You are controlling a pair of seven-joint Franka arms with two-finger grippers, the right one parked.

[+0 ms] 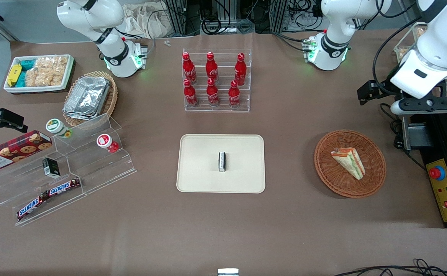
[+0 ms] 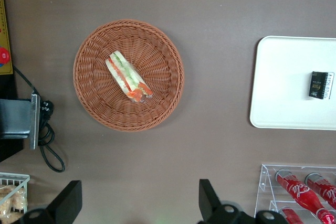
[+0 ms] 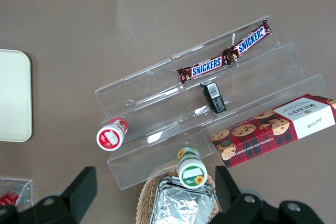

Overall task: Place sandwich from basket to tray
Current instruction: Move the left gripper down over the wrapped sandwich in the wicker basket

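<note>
Brown counter (image 1: 292, 214): wrapped triangular sandwich (image 2: 128, 77) sits in the round reddish-brown wicker basket (image 2: 94, 103); pincer (image 2: 139, 203) hovers above, released, near the counter's working-arm edge.

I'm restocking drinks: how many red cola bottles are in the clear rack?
6: three on the upper step, three on the lower step. None seems hidden. The gripper hangs open above the basket.

"SNICKERS" on two bars (image 3: 226, 60), "Walkers" on the cookie box (image 3: 278, 129), Coca-Cola script on the red bottles (image 1: 212, 78).
</note>
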